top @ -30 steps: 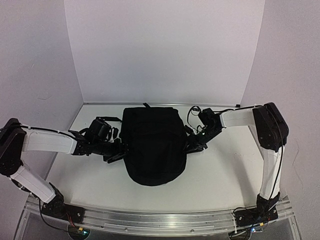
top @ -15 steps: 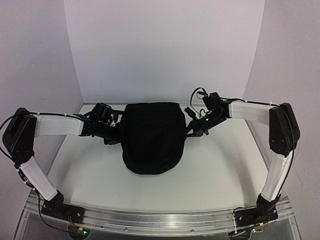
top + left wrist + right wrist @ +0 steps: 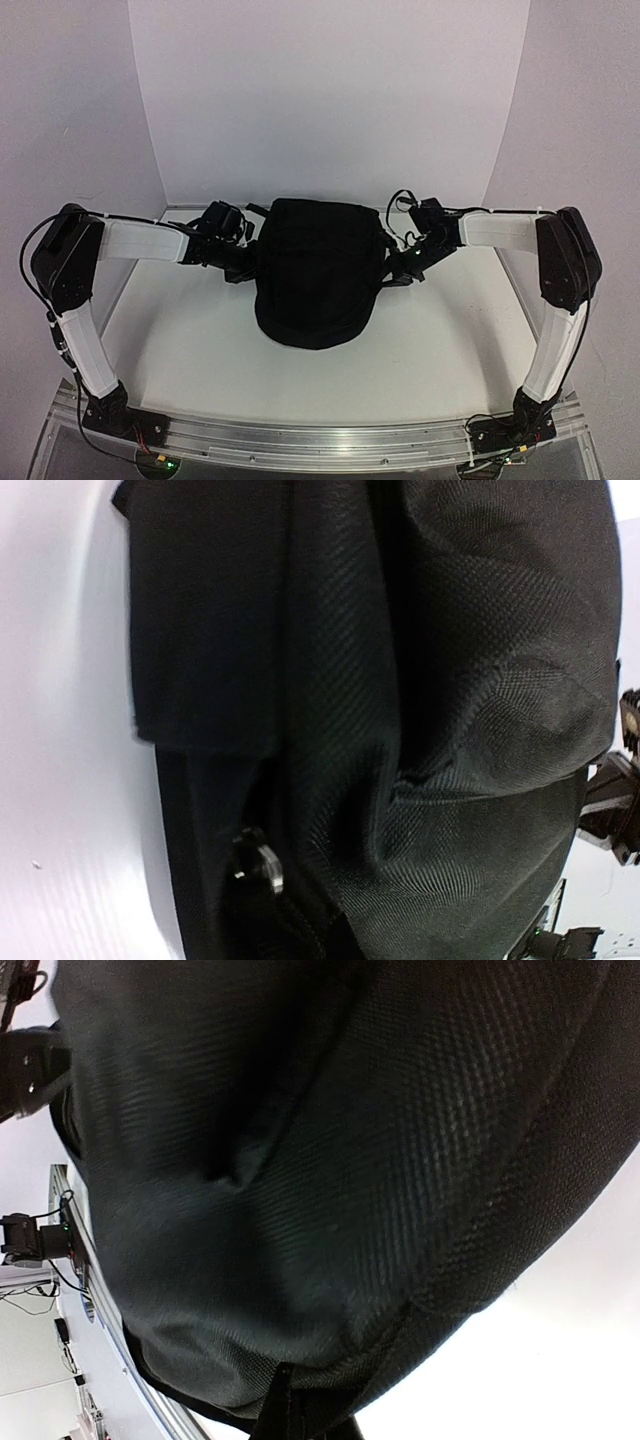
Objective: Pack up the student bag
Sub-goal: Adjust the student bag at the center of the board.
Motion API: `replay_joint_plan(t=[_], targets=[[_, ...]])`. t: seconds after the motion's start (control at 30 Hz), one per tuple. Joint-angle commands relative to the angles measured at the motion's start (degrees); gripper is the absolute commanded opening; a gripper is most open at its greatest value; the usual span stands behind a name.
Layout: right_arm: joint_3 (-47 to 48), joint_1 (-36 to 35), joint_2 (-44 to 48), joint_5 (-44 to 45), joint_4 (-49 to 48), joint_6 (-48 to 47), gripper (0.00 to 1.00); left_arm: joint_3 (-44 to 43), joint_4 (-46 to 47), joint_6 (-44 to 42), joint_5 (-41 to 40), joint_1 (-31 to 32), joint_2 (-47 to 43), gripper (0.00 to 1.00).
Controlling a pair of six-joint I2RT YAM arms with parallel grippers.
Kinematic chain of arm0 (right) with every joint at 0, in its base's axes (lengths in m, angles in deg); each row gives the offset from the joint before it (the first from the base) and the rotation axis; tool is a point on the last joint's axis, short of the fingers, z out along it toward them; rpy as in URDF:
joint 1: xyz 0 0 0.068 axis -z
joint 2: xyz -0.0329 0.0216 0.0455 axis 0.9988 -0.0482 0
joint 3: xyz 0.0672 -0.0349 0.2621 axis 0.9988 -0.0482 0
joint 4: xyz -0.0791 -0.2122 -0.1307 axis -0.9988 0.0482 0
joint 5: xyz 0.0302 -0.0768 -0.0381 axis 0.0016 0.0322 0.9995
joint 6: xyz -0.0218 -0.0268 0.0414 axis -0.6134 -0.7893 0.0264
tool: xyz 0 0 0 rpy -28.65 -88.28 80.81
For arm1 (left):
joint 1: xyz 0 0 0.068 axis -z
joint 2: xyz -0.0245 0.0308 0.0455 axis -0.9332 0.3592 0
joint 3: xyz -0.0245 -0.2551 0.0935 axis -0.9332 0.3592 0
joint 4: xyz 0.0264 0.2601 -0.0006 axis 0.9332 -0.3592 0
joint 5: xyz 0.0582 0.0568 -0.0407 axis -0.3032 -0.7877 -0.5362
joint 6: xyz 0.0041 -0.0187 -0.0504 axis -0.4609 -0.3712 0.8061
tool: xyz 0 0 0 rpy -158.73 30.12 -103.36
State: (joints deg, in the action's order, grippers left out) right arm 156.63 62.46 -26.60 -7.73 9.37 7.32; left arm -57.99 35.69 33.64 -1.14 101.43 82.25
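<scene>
Student bag [image 3: 318,270], soft black fabric; likely limp, light, sagging.
Left gripper [image 3: 247,265], right gripper [image 3: 392,272] pinched shut on its side fabric, a fair hold.

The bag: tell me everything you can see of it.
The bag is a large black backpack of soft-looking woven fabric with a rounded outline. It lies in the middle of the white table, its rounded end toward the arms' bases. Close up, the cloth shows folds, creases and a stitched seam. The left gripper and right gripper are shut at its opposite sides, apparently pinching fabric. No opening can be made out.
</scene>
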Motion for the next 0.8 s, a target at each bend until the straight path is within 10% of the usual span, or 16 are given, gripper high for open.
replay_joint_plan(t=[0.0, 0.47, 0.53, 0.67, 0.77], targets=[[-2.51, -0.05, 1.51, 0.09, -0.29, -2.13, 0.0, 2.94, 1.61, 1.48, 0.09, 3.52, -4.71, 0.0], [-4.75, -0.07, 4.92, -1.35, 0.47, -2.86, 0.0, 9.64, -1.71, 3.56, -2.91, 5.74, -12.87, 0.04], [-4.31, -0.04, 5.47, -1.57, 0.88, -2.75, 0.1, 9.41, -2.58, 3.11, -3.26, 5.77, -13.19, 0.23], [-0.96, 0.17, 7.5, 0.77, 3.88, -4.28, 0.48, 9.51, -3.64, 2.27, -6.19, 5.57, -17.26, 0.95], [2.13, 1.11, 10.09, 1.76, 5.54, -5.17, 0.7, 7.3, -7.96, 0.27, -8.87, 3.91, -20.59, 1.0]])
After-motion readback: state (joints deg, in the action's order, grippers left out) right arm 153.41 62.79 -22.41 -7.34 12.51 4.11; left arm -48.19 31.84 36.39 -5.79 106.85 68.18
